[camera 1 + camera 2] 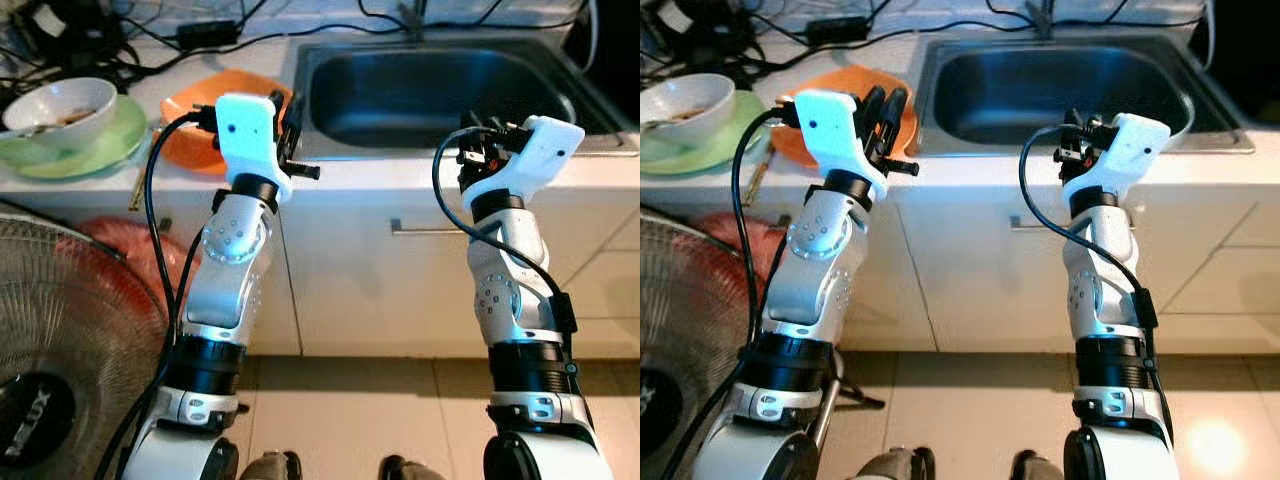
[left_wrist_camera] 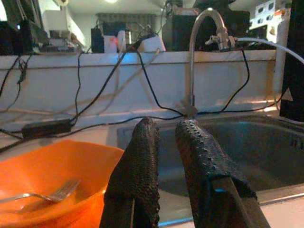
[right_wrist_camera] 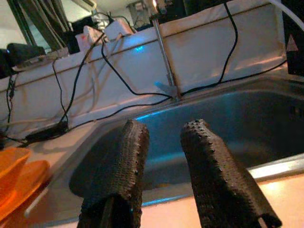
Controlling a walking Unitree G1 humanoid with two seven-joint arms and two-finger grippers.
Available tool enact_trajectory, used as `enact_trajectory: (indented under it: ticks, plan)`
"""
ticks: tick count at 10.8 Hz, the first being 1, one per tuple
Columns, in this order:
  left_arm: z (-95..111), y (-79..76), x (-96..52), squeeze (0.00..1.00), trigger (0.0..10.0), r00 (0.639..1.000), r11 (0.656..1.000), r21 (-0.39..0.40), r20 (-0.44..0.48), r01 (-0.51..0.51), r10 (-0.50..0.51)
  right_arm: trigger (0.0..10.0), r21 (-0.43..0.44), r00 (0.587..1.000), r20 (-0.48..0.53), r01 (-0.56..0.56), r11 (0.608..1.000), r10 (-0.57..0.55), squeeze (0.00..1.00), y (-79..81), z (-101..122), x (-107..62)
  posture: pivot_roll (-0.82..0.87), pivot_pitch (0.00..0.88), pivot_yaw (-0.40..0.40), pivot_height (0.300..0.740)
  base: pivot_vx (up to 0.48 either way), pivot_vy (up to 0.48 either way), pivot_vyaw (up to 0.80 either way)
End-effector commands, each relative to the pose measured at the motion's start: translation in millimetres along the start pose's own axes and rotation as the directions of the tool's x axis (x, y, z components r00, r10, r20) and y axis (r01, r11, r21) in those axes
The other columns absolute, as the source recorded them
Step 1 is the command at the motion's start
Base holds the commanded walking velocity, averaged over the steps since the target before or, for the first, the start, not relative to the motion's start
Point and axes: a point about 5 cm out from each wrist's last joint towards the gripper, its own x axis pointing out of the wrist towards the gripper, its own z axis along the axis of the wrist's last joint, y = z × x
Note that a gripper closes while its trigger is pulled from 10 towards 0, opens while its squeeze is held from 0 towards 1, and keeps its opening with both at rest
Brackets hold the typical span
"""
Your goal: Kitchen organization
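An orange bowl (image 1: 185, 135) sits on the white counter left of the steel sink (image 1: 440, 85); in the left wrist view a metal fork (image 2: 52, 192) lies inside the orange bowl (image 2: 47, 180). My left gripper (image 1: 287, 115) hovers at the counter's front edge beside that bowl, its fingers (image 2: 142, 156) a narrow gap apart with nothing between them. In front of the sink's front rim my right gripper (image 1: 482, 135) is raised, open and empty, its fingers (image 3: 209, 166) pointing over the basin (image 3: 228, 128). A white bowl (image 1: 62, 108) rests on a green plate (image 1: 105, 145) at the far left.
A curved tap (image 2: 192, 61) rises behind the sink. Black cables (image 1: 150, 45) and a power adapter trail along the back of the counter. A standing fan (image 1: 60, 340) is low on my left. White cabinet doors with a bar handle (image 1: 425, 230) sit below the counter.
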Motion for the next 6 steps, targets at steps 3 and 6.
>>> enact_trajectory:
  ticks: [3,6]
  plan:
    - [2.6,0.3,1.1,0.0,10.0,1.0,1.0,0.015,0.009,-0.007,0.007,10.0,-0.009,1.0,-0.026,-0.005,1.0,0.005,0.0,0.7,-5.1,-1.4,0.08,0.181,0.051,0.74,0.0,0.0,0.0]
    - [5.9,-0.1,1.1,0.0,10.0,0.999,1.0,-0.004,0.032,-0.014,0.014,10.0,-0.014,1.0,-0.03,-0.008,1.0,0.007,0.0,1.4,-6.2,-1.2,0.08,0.172,0.051,0.74,0.0,0.0,0.0]
